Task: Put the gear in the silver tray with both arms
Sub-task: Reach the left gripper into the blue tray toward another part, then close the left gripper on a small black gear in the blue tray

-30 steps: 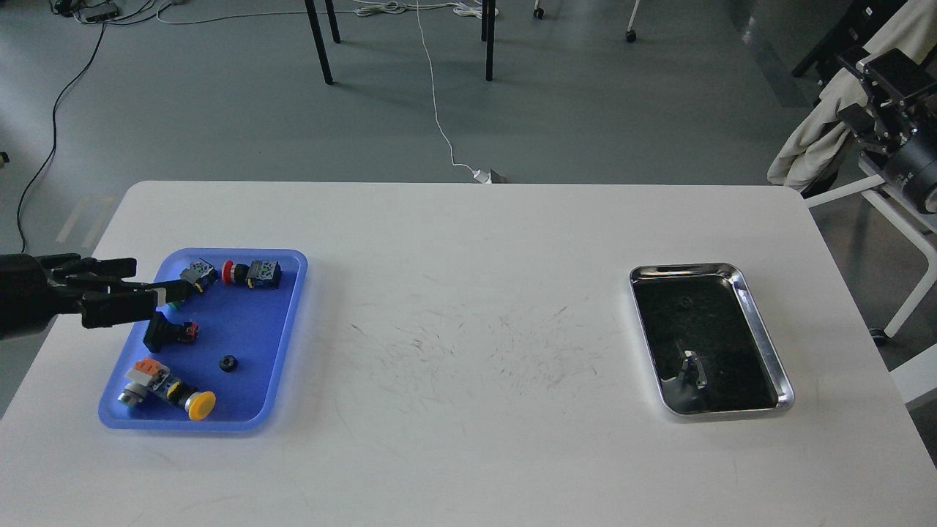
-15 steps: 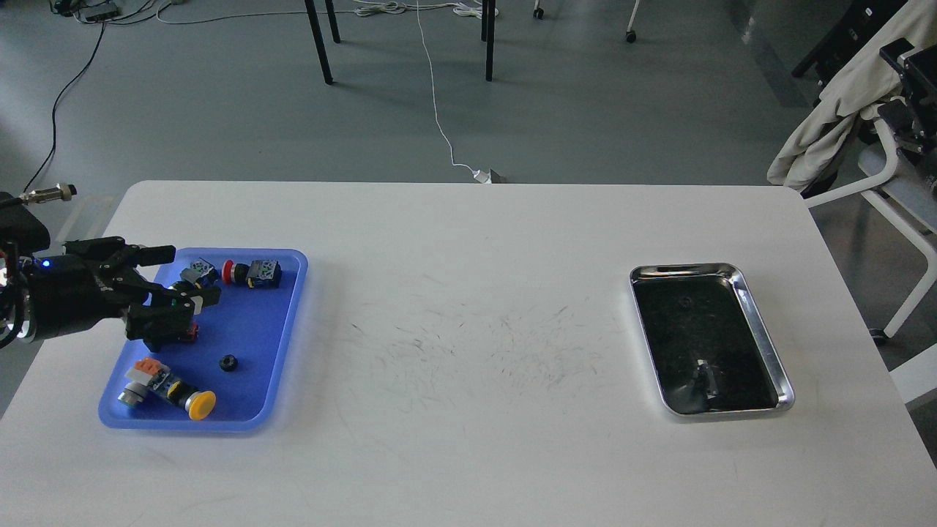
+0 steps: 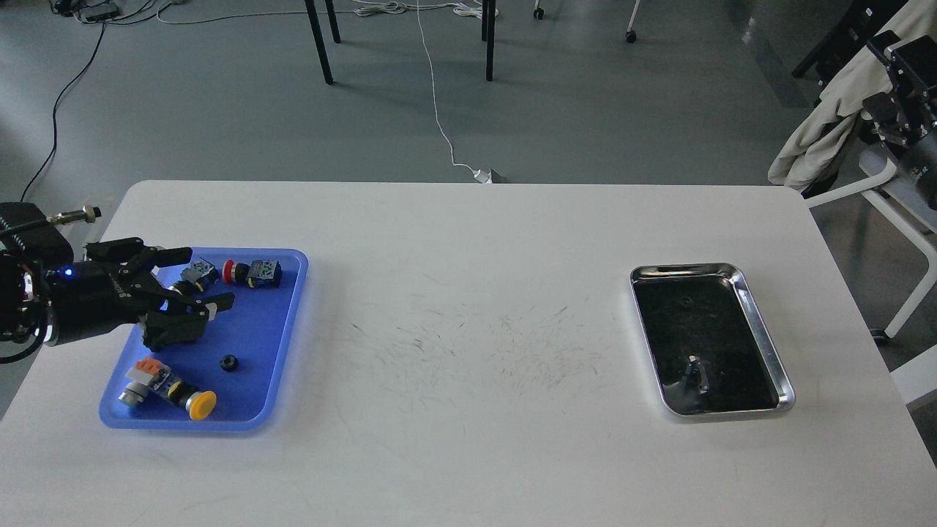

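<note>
The gear [image 3: 229,361] is a small black ring lying in the blue tray [image 3: 252,329] at the left of the table. My left gripper [image 3: 206,278] hovers over that tray's upper left part, above and to the left of the gear. Its two fingers are spread apart with nothing between them. The silver tray [image 3: 684,269] sits at the right of the table, its dark bottom showing only reflections. My right gripper [image 3: 899,84] is off the table at the upper right edge of the view. It is dark, and its fingers cannot be told apart.
The blue tray also holds a red-capped switch [image 3: 249,273], a yellow push button [image 3: 194,402], an orange-and-grey part [image 3: 144,372] and a small grey part [image 3: 198,272]. A chair with a beige cloth [image 3: 827,124] stands by the table's right far corner.
My left gripper has reached further right over the blue tray and its fingers have stayed spread. My right arm has shifted a little at the upper right edge.
</note>
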### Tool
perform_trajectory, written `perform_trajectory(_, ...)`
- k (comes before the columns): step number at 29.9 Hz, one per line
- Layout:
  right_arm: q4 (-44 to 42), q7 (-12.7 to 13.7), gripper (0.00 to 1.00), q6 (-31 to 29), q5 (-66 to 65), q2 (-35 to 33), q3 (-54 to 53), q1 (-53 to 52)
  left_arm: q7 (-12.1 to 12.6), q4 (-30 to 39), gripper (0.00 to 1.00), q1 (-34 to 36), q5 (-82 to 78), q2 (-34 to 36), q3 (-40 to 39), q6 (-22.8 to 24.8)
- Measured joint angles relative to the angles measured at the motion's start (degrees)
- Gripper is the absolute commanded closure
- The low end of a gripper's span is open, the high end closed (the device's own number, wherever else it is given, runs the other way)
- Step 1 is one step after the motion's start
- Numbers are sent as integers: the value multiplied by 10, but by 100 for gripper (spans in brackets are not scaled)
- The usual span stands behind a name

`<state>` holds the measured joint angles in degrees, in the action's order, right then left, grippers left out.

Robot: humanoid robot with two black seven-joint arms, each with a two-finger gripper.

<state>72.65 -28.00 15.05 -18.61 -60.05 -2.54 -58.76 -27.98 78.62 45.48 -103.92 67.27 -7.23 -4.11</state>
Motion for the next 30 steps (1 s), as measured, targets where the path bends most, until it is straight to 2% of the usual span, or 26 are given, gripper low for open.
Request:
perform_trajectory(8,-6,0,6,2,0,18,2,2,0,-13,1,37,12,-25,-6,8)
perform_trajectory(20,-3,0,6,9,0,19,0,14,0,53,1,15,7,-14,46,20)
perform_trajectory(30,-2,0,6,10,0,11,-1,17,0,47,5,4,-69,-38,60,12)
